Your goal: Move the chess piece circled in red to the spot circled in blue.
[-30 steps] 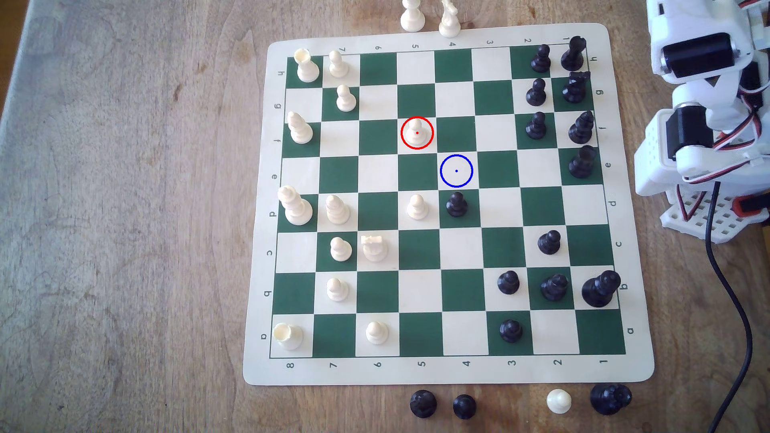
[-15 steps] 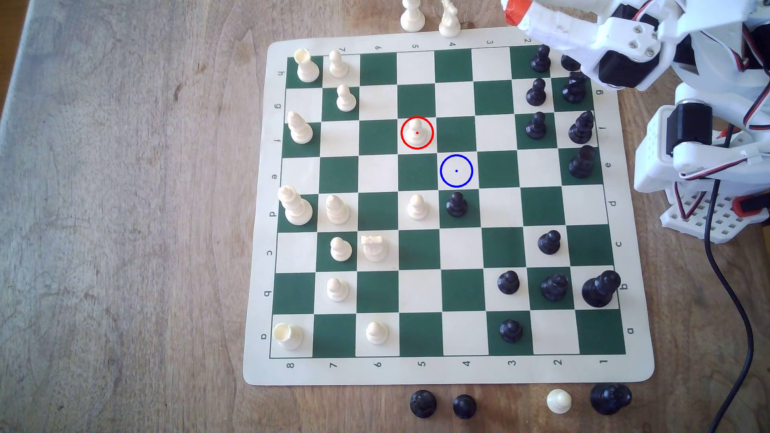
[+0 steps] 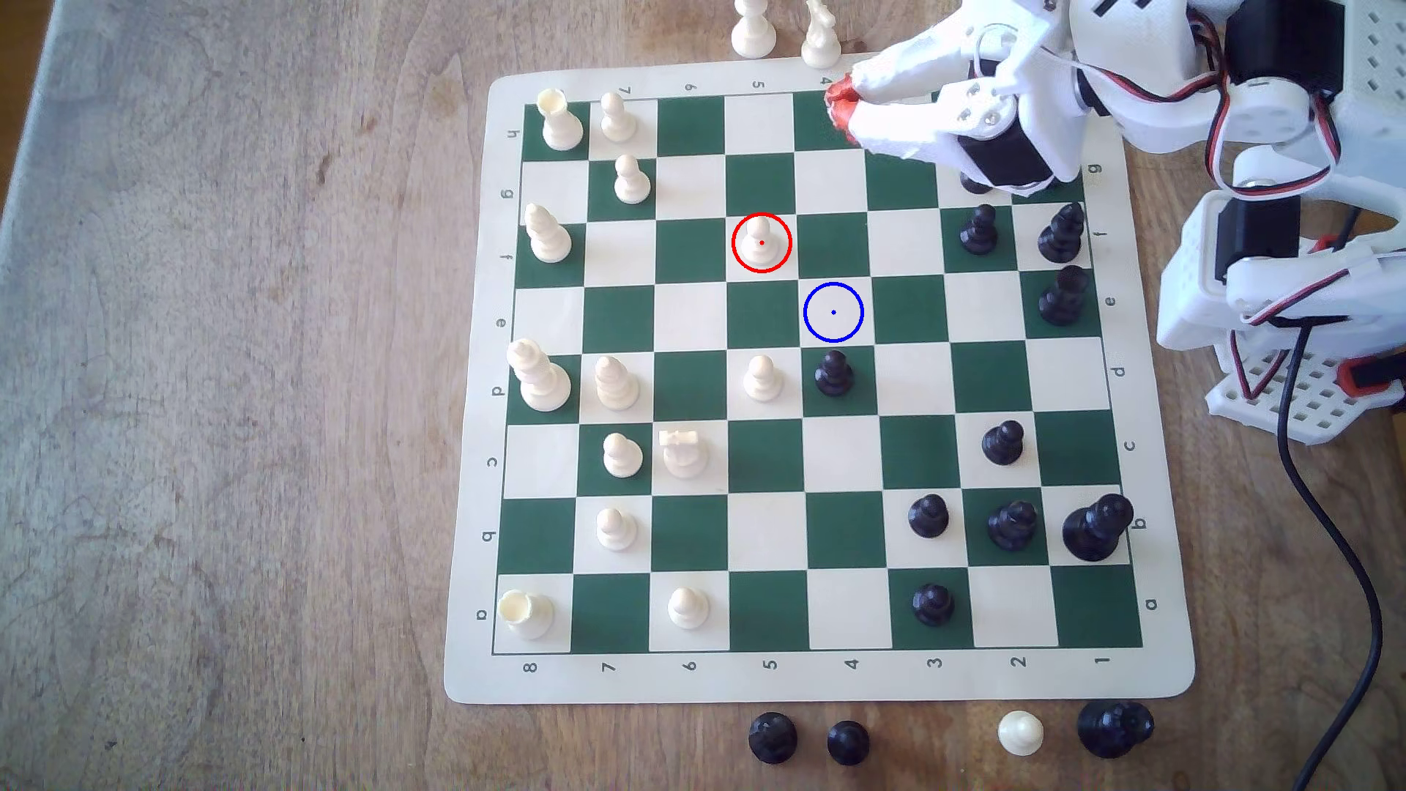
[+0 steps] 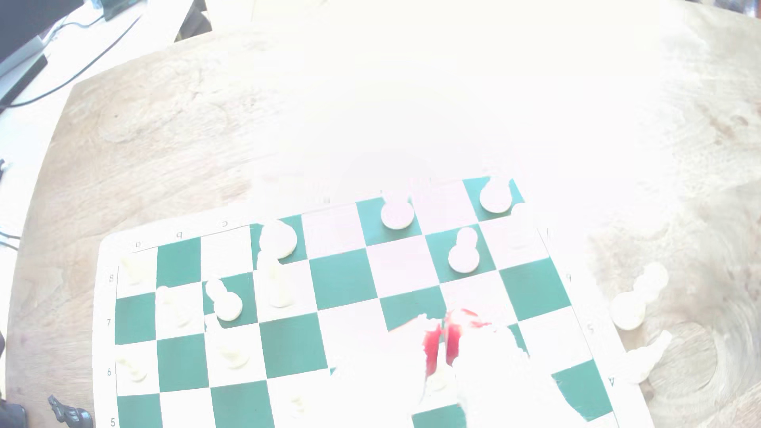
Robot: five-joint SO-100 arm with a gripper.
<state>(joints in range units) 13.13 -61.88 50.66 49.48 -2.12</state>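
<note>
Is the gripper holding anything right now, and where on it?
Nothing is held. The gripper hangs over the board's far edge with its tips together, and the red-circled pawn stands untouched on its square.

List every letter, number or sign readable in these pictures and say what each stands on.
"8 7 6 5 4 3 2 1": chessboard border, exterior view's lower edge.
"7 6 5 4": its upper border, inverted; the rest hidden by the arm.
"h g f e d c b a": both side borders, rotated.
"8 7 6 5", "a b c": board border in the wrist view, washed out.
No brand or other text is readable.
</note>
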